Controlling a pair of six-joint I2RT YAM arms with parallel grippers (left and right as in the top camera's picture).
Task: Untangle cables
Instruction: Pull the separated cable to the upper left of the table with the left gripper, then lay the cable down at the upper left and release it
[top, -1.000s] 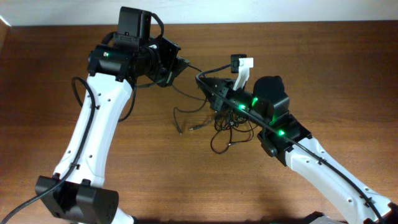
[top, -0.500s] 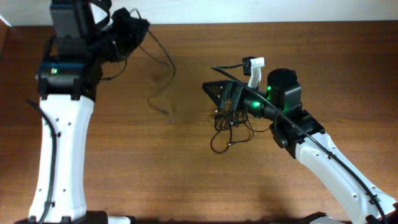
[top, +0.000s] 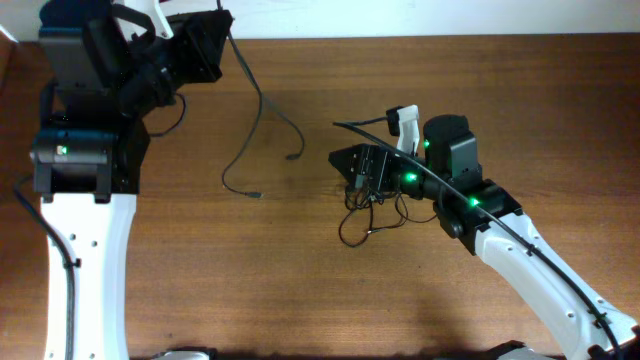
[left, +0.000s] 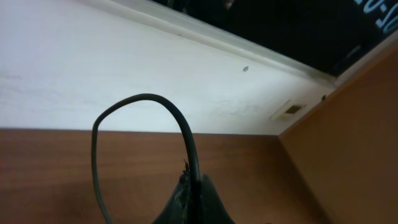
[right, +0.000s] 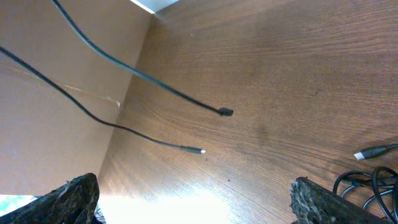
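**One cable held up high, the rest in a bunch**

The brown wooden bench (top: 300, 300) fills most of the overhead view. A white wall (left: 93, 68) runs along its far edge.

The left arm (top: 85, 240) is white and black and reaches up the left side to the far corner. The right arm (top: 540, 270) comes in from the near right corner and has small green lights on it.

The left end effector (top: 215, 40) is up by the far edge. Its fingers are pressed together and pinch the loose cable (top: 262, 110). In the left wrist view, the cable (left: 186, 143) comes up from between the dark fingers (left: 208, 202), bends over in a round loop and goes down again.

The right end effector (top: 350, 168) is near the middle of the bench, and its fingers are spread wide. In the right wrist view one finger (right: 74, 199) sits at the bottom left and the other at the bottom right, with nothing between them.

The loose cable hangs in two thin black strands from the left end effector. It is well apart from the other cables. One strand ends in a black plug (right: 225, 112). The other ends in a plug with a shiny tip (right: 198, 150). I cannot tell if the ends touch the bench.

The bunch of cables (top: 368, 215) lies on the bench just beside the right end effector, on the near side. It is a small heap of black loops. One small plug (right: 367, 152) sticks out of it.
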